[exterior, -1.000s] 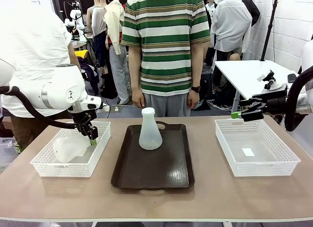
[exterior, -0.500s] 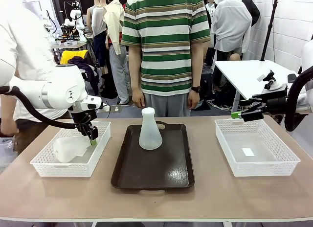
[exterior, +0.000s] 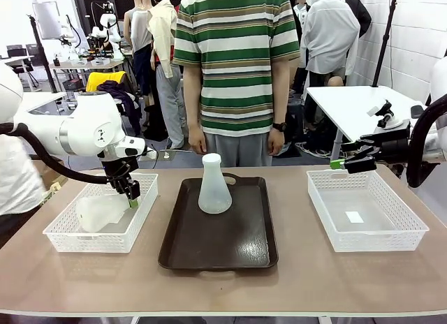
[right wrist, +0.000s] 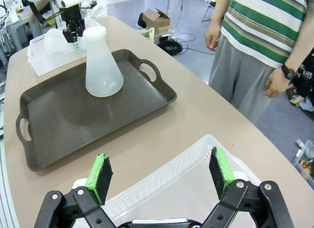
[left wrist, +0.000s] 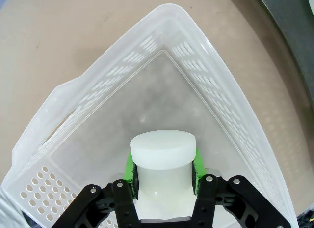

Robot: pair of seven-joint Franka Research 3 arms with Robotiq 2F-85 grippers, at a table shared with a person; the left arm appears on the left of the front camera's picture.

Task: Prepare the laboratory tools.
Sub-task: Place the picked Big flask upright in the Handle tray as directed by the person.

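Note:
One frosted-white conical flask [exterior: 214,188] stands upright at the far end of the dark brown tray [exterior: 230,248]; the right wrist view has the same flask [right wrist: 102,66] on the tray [right wrist: 59,121]. A second flask [exterior: 100,211] lies tilted inside the left white basket [exterior: 70,238]. My left gripper [exterior: 133,197] is shut on its neck; in the left wrist view the green pads [left wrist: 129,165] clamp the flask neck [left wrist: 162,154] over the basket floor [left wrist: 147,105]. My right gripper [exterior: 338,164] hangs open above the far left corner of the right basket [exterior: 391,234], holding nothing [right wrist: 161,174].
A person in a striped shirt [exterior: 236,59] stands at the far edge behind the tray, hands [right wrist: 214,37] down at the sides. The right basket holds just a small white label [exterior: 354,216]. Bare tabletop lies along the near edge [exterior: 223,289].
Both arms and both flasks are still. A person in white behind the left arm has moved off to the left.

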